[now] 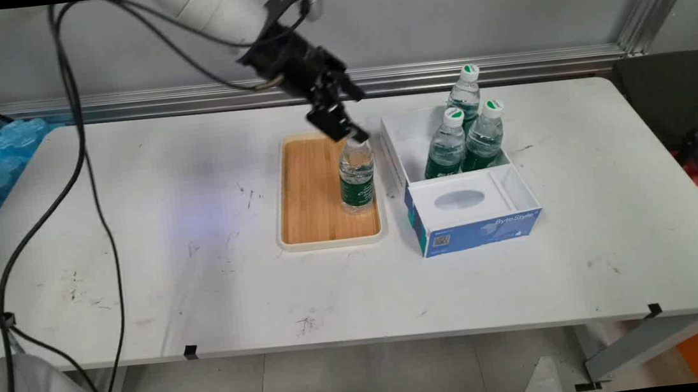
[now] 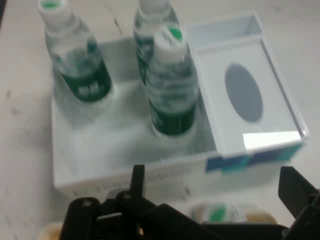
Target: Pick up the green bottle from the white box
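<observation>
Bamboo tray (image 1: 310,193) sits mid-table with one water bottle (image 1: 357,179) standing upright on its right side, and the black gripper (image 1: 353,136) is right on top of that bottle. From the main view the fingertips sit at the bottle's cap, at its very top, the gripper slanting down from the upper left. Whether the fingers are pinched on the cap or only around it, I cannot tell from here. Over in the hand view, the white and green cap (image 2: 217,212) shows low in the picture between the two fingers (image 2: 295,192), which stand well apart on either side of it, so the gripper looks spread wide with the cap in the gap, and no clear contact is visible.

Just right of the tray stands a white and blue box (image 1: 472,210), close beside it but not touching. Its far compartment holds three more bottles (image 1: 468,133), all upright with green labels and white caps. The near part of the box has a white insert with an oval hole (image 1: 459,199). All of it rests on the scuffed white table (image 1: 202,268)
</observation>
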Robot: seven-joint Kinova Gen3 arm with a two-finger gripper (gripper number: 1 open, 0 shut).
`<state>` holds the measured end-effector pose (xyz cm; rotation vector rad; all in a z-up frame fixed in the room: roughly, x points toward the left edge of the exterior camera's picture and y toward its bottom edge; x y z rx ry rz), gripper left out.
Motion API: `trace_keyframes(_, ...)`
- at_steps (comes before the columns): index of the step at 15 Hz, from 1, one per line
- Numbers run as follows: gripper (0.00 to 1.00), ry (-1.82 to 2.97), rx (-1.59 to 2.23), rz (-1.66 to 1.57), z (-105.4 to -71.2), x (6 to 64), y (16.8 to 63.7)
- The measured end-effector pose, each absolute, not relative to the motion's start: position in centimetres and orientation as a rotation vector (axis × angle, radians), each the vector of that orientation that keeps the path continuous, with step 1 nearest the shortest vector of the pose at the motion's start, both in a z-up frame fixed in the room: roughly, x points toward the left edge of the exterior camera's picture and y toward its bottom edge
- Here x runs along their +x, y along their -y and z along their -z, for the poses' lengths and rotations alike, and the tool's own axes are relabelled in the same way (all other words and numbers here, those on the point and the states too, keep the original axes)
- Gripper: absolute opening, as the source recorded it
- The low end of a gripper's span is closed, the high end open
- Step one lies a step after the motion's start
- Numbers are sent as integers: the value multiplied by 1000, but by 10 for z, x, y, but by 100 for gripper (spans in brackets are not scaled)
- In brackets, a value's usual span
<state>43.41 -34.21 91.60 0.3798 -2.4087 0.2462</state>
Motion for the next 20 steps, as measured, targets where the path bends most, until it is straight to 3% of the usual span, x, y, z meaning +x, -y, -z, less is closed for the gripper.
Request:
trace_keyframes(7,100,2373,416,-279,-913,391,372)
trace_keyframes(20,100,2323,471,-260,-830,330,405)
